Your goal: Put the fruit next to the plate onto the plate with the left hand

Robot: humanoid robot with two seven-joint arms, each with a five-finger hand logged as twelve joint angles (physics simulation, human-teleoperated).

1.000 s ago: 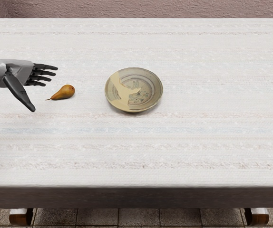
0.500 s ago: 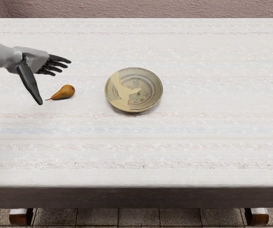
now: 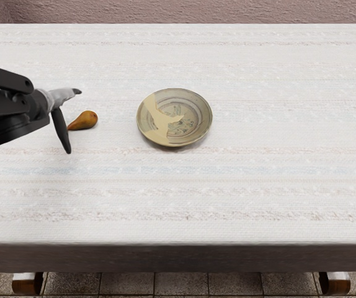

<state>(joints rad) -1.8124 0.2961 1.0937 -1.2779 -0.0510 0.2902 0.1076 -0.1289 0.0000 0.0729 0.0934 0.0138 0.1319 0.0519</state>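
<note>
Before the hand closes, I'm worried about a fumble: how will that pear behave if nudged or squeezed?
The pear lies on its side, rounded and tapered, so a nudge from the left hand would probably roll it in an arc. Its smooth-looking skin may slip when gripped. It looks small beside the plate, so likely light.

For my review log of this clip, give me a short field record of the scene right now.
fruit: pear lying on the table, left of the plate, apart from it
plate: plate patterned, nothing on it
left hand: left hand open, right beside the pear on its left, thumb pointing down, not gripping it
right hand: not in view
status: pear not yet on the plate
</note>
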